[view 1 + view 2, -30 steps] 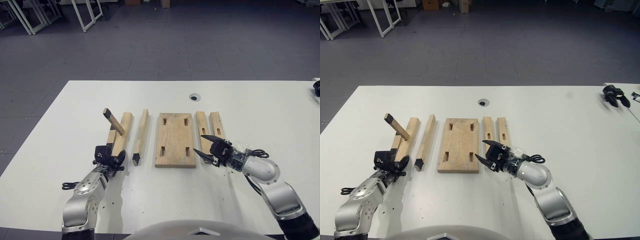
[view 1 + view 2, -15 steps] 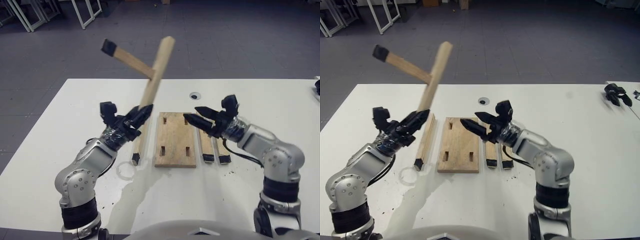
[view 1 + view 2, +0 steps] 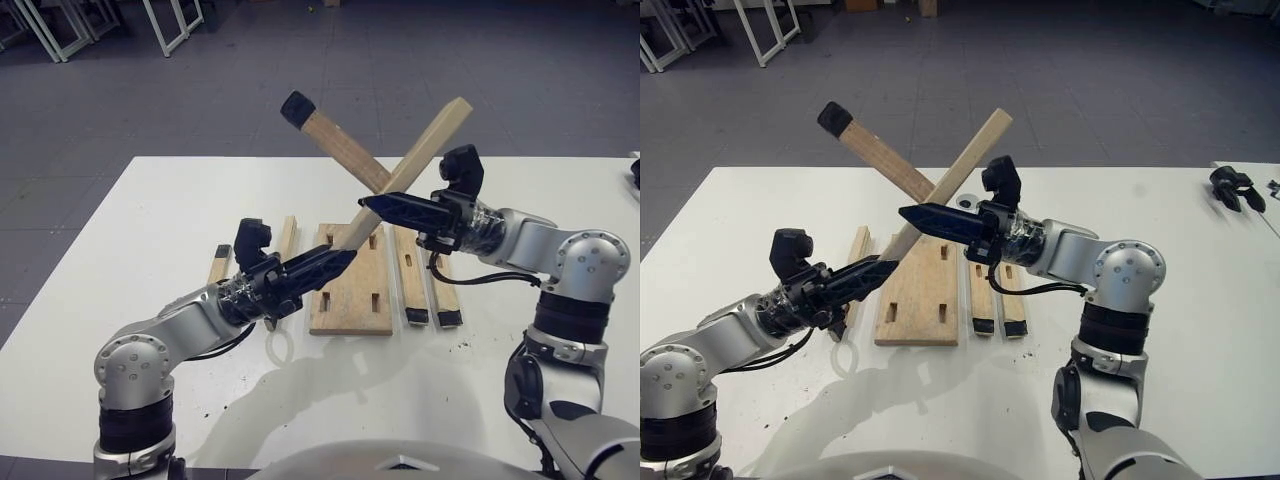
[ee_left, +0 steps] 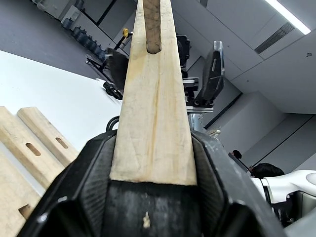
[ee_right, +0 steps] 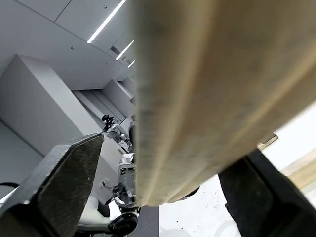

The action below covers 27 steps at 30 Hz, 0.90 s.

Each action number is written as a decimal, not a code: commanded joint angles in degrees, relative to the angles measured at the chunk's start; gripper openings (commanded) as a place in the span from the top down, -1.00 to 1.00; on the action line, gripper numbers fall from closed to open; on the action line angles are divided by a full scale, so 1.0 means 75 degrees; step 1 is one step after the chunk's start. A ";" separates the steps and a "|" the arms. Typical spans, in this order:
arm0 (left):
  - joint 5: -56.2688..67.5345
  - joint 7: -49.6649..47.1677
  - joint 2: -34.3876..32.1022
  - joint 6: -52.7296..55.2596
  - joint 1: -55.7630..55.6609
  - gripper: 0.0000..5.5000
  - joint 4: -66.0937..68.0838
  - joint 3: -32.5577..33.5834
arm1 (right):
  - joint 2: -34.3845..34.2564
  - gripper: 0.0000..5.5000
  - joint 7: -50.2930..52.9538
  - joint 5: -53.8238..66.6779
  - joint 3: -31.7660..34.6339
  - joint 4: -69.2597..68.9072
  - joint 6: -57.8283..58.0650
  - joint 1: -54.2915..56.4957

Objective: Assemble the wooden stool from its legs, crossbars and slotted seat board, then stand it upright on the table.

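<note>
Stool leg with its crossbar hangs above the seat board, pinched by my left pincer. My right pincer straddles it, spread. Next, I judge, it must close to take the leg over from my left.

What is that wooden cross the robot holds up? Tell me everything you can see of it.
The wooden cross is two pale bars: a long one with a shorter, black-capped bar pushed through its slot. It tilts above the seat board, its lower end clamped in the left gripper; the right gripper straddles it with open fingers near the joint.
</note>
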State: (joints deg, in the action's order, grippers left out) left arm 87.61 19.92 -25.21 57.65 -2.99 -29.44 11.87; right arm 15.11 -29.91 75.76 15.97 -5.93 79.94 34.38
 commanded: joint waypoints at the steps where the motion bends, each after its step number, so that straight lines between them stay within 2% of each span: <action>1: 0.0025 0.0064 -0.0234 -0.0179 0.0029 0.26 0.0126 0.0007 | 0.0327 -0.14 -0.0429 0.0218 -0.0160 -0.0206 -0.0116 0.0066; 6: 0.0027 0.0440 -0.0489 -0.0228 0.0061 0.26 0.0124 -0.0017 | 0.0550 0.21 -0.0900 0.0182 -0.0368 -0.0397 -0.0374 0.0114; 9: 0.0236 0.0670 -0.0597 -0.0302 0.0033 0.26 0.0106 0.0000 | 0.0751 0.24 -0.1260 0.0176 -0.0446 -0.0480 -0.0565 0.0138; 10: 0.0266 0.0736 -0.0590 -0.0389 -0.0012 0.13 0.0081 0.0036 | 0.0791 0.25 -0.1309 0.0144 -0.0463 -0.0462 -0.0631 0.0157; 12: 0.0190 0.0814 -0.0586 -0.0584 -0.0058 0.00 0.0073 0.0136 | 0.0889 0.27 -0.1384 -0.0012 -0.0549 -0.0452 -0.0763 0.0126; 15: -0.0024 0.0704 -0.0614 -0.0974 -0.0097 -0.12 0.0391 0.0473 | 0.1162 0.27 -0.1605 -0.0336 -0.0758 -0.0516 -0.0924 -0.0085; 18: -0.1000 0.0296 -0.0665 -0.1567 -0.0289 -0.13 0.0942 0.0767 | 0.1637 0.27 -0.1978 -0.0792 -0.1031 -0.0709 -0.1128 -0.0395; 20: -0.2806 0.0346 -0.1139 -0.1972 -0.0238 -0.13 0.0968 0.0132 | 0.2033 0.27 -0.2258 -0.1327 -0.1224 -0.0727 -0.1456 -0.0586; 23: -0.6018 0.0682 -0.2052 -0.2838 0.0017 -0.13 0.0755 -0.1820 | 0.2313 0.27 -0.2509 -0.2265 -0.1419 -0.0430 -0.2282 -0.0590; 25: -0.7569 0.0729 -0.2289 -0.3258 -0.0011 -0.13 0.0740 -0.2957 | 0.2222 0.27 -0.2412 -0.2968 -0.1630 -0.0106 -0.2907 -0.0477; 27: -0.8508 0.0759 -0.2278 -0.3465 -0.0056 -0.13 0.0804 -0.3678 | 0.2169 0.27 -0.2361 -0.3467 -0.1824 0.0131 -0.3324 -0.0435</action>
State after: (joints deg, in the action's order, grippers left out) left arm 31.28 24.71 -41.18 33.59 -3.38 -23.11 -9.65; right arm 31.54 -47.92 53.76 3.91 -6.65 58.62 29.59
